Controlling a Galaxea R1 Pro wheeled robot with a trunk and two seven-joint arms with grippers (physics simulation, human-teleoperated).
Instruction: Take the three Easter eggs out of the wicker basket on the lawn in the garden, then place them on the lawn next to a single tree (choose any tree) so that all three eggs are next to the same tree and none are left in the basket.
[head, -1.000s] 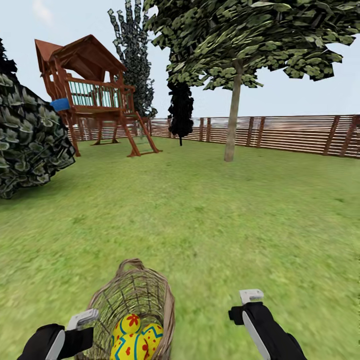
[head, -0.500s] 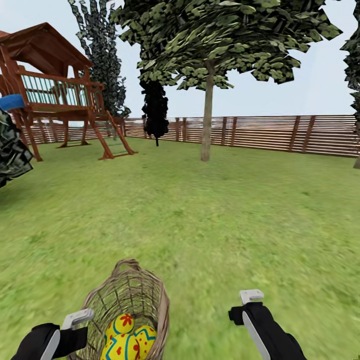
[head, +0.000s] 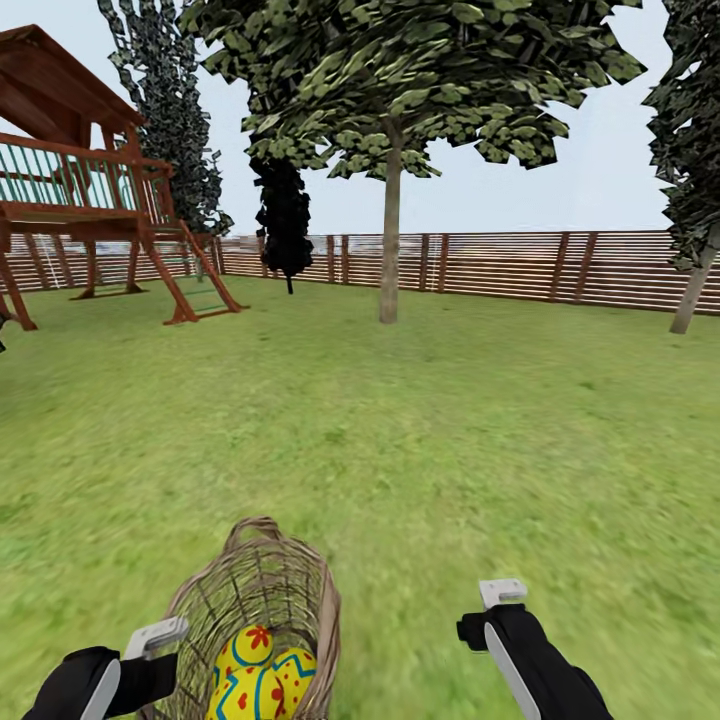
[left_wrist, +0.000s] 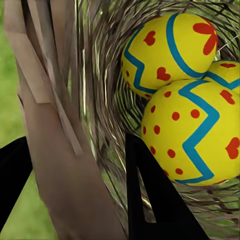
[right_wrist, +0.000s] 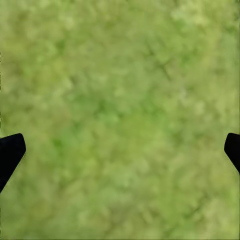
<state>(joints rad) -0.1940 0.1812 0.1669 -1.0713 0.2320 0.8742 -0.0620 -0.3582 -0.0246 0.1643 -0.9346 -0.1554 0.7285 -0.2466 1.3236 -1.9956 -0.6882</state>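
Surroundings, head view: lawn (head: 450, 420) wide, open grass between me and the fence (head: 500, 265) at the far edge. Playhouse (head: 80, 170) far left w/ ladder down to the grass. Thin black tree (head: 283, 215) by the fence, dark tall one behind the playhouse. Tree (head: 390, 180) w/ pale trunk and light-green canopy straight ahead, well apart from me; another trunk at the far right edge. Items: basket (head: 262, 590) low in view, just ahead of my L arm, tilted, mouth towards me. Eggs (head: 262, 672) x3 still inside, yellow w/ blue zigzag and red marks, bunched touching one another at the bottom. L gripper (left_wrist: 75, 190): wrist view has one finger outside the wicker wall and one inside, rim strip between them, so I read it as clamped on the basket rim; nearest egg sits just beside the inner finger, can't tell if touching. R gripper (right_wrist: 120, 155): fingers wide apart, holding nothing, grass under it; it's right of the basket, apart from it.
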